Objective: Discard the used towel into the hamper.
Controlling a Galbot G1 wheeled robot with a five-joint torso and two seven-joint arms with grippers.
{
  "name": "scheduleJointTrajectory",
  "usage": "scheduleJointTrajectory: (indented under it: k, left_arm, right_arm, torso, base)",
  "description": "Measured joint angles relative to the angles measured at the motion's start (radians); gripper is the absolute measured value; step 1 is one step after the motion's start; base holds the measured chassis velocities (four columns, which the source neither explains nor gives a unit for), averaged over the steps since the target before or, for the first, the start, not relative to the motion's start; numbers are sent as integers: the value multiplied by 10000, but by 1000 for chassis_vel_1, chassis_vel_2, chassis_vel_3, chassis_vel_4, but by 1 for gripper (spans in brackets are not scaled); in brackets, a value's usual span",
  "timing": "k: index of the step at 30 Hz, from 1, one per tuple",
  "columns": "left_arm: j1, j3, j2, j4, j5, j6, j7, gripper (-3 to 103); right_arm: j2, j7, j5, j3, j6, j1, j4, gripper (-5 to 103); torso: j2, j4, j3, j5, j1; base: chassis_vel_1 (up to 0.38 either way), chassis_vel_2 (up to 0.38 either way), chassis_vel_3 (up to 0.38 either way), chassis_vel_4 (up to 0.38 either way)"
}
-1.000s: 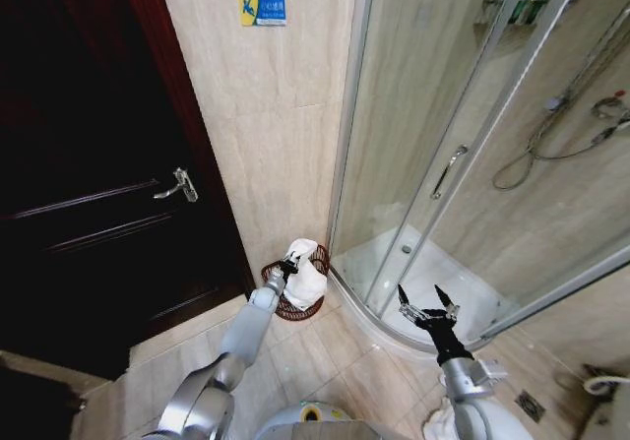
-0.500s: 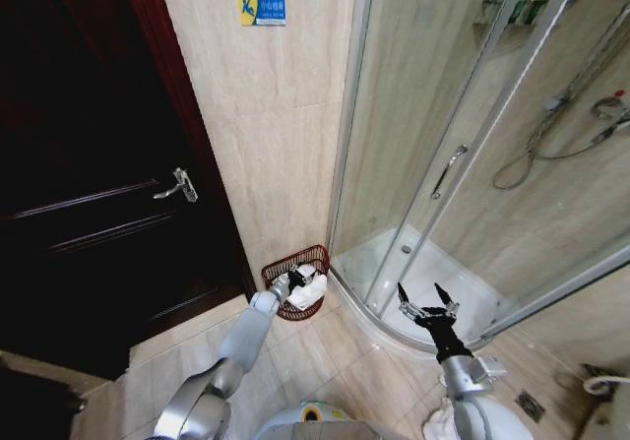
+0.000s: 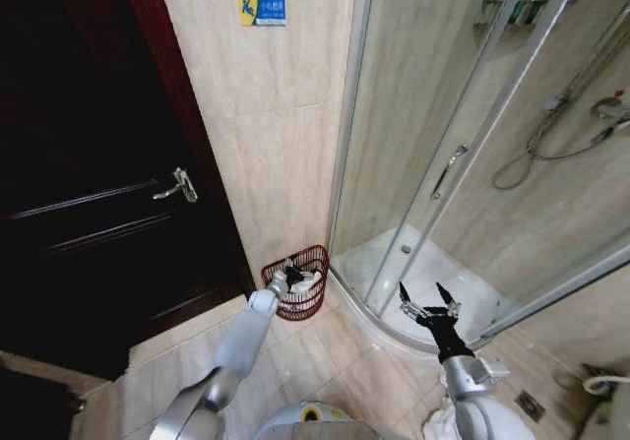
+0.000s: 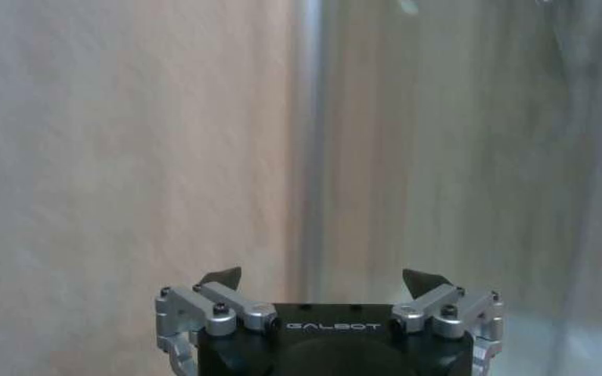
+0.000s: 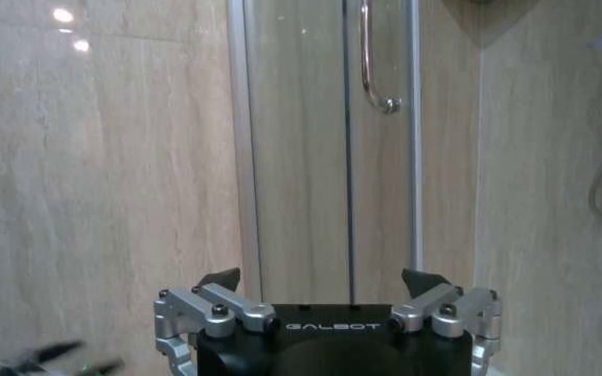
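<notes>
Beige marble-look tiles covered the bathroom wall (image 3: 266, 125) and the floor (image 3: 315, 356), with a dark wooden door (image 3: 94, 194) to the robot's left and a curved glass shower enclosure (image 3: 463, 164) to its right. A small blue sign (image 3: 261, 7) hung high on the wall between them.

At the foot of that wall, in the corner beside the shower's edge, stood the hamper (image 3: 298, 282) — a round reddish-brown basket of thin ribs. A white towel (image 3: 305, 284) lay inside it, its folds showing just below the rim.

The left arm reached forward and down toward the hamper, and the left gripper (image 3: 291, 276) was in the air above it, clear of the towel. In the left wrist view the left gripper's two dark fingertips (image 4: 220, 277) stood well apart with nothing between them, facing the tiled wall and the shower's metal frame.

The right gripper (image 3: 429, 302) was held low in front of the shower's raised white base (image 3: 413, 263), well apart from the hamper — its fingers were spread wide and empty. The right wrist view looked past its parted tips (image 5: 220, 279) at the glass door and its chrome handle (image 5: 369, 55).
</notes>
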Motion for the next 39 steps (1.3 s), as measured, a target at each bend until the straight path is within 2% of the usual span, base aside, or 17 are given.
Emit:
scheduleJointTrajectory:
  k: [1,4,5,6,9,10,13,16,17,20,21,24,29,39]
  left_arm:
    - [0,0,0,0,0,0,0,100]
    - [1110,-589,540,-2232,-661,143,-857,100]
    - [1373,-704,691,-2767,-807,250,-1050,100]
    - [1373,-704,691,-2767,-807,250,-1050,100]
    - [2529,-1171,1121,-4867,-1241,610,-1792,100]
    - [2529,-1171,1121,-4867,-1241,610,-1792,100]
    - [4027,-1943,1320,-6898,-1474,812,-2162,100]
    - [5054,-2747,1318,-8130,-1521,864,-2282,100]
    - [5054,-2747,1318,-8130,-1521,864,-2282,100]
    - [6111,-3752,1174,-8828,-1549,616,-2271,100]
    - [6111,-3752,1174,-8828,-1549,616,-2271,100]
    - [6981,-4337,1066,-8824,-1762,101,-2235,100]
    - [7400,-4413,1046,-8614,-2000,-244,-2207,100]
    - [7062,-4228,985,-8337,-2043,-632,-2168,100]
  right_arm:
    - [0,0,0,0,0,0,0,100]
    - [-14,-8,23,27,-154,31,192,100]
    - [-41,-18,34,39,-188,35,226,100]
    - [-41,-18,34,39,-188,35,226,100]
    - [-202,-30,58,111,-223,76,227,100]
    - [-202,-30,58,111,-223,76,227,100]
    - [-436,-37,82,170,-97,54,50,100]
    - [-570,-54,143,198,-23,16,-26,100]
    - [-570,-54,143,198,-23,16,-26,100]
    - [-623,-80,160,172,35,24,-71,100]
    - [-623,-80,160,172,35,24,-71,100]
    - [-545,-112,92,58,42,10,49,100]
    - [-389,-115,-207,-3,42,-34,241,100]
    - [-247,-120,-451,0,-53,-23,422,100]
  torso:
    - [0,0,0,0,0]
    - [0,0,0,1,0]
    - [0,1,0,0,0]
    - [0,1,0,0,0]
    - [0,1,0,3,-1]
    - [0,1,0,3,-1]
    - [0,1,0,2,-1]
    - [1,0,-1,2,-1]
    - [1,0,-1,2,-1]
    - [1,1,-1,1,-1]
    - [1,1,-1,1,-1]
    - [1,2,-1,0,-1]
    - [1,1,0,0,-2]
    - [0,0,1,1,0]
  base:
    - [0,0,0,0]
    - [0,0,0,0]
    - [0,0,0,0]
    - [0,0,0,0]
    - [0,0,0,0]
    - [0,0,0,0]
    - [0,0,0,0]
    - [0,0,0,0]
    - [0,0,0,0]
    - [0,0,0,0]
    - [0,0,0,0]
    - [0,0,0,0]
    - [0,0,0,0]
    - [0,0,0,0]
